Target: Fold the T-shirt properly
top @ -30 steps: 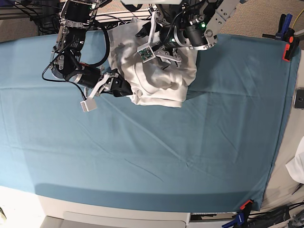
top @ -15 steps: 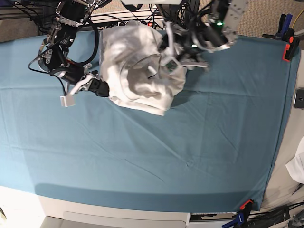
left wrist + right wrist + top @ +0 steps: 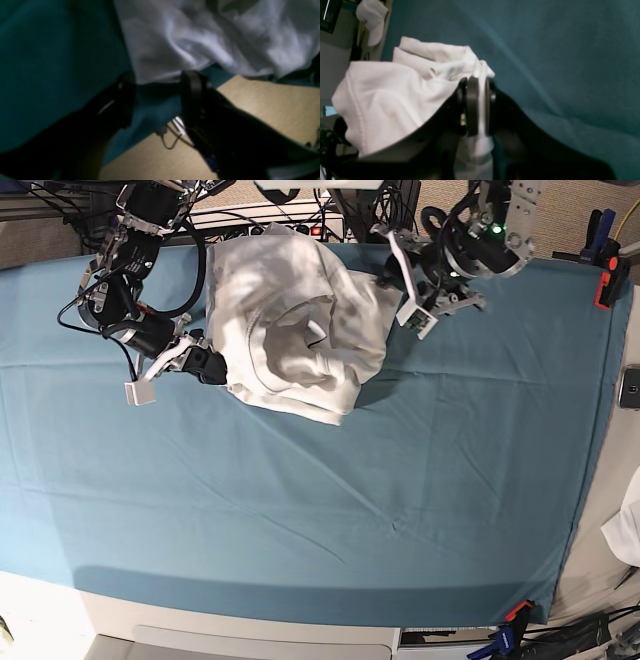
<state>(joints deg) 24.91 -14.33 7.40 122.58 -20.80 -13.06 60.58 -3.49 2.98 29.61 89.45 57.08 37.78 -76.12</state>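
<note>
Left wrist view: the left end effector [image 3: 156,97] gapes, released, at the T-shirt [image 3: 200,37] hem. Right wrist view: the right end effector [image 3: 477,105] pinches white fabric. Base view: the shirt lies bunched at the desk's [image 3: 300,510] far edge; best re-grip before spreading.

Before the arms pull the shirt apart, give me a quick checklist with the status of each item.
1. Right gripper clamped on T-shirt fabric: ok.
2. Left gripper gripping the shirt: not ok, jaws open with the edge only between them.
3. Shirt spread flat: not ok, bunched in a heap.
4. Shirt lying on the teal cloth: ok.
5. Which part of the shirt the right gripper holds: cannot tell.
</note>
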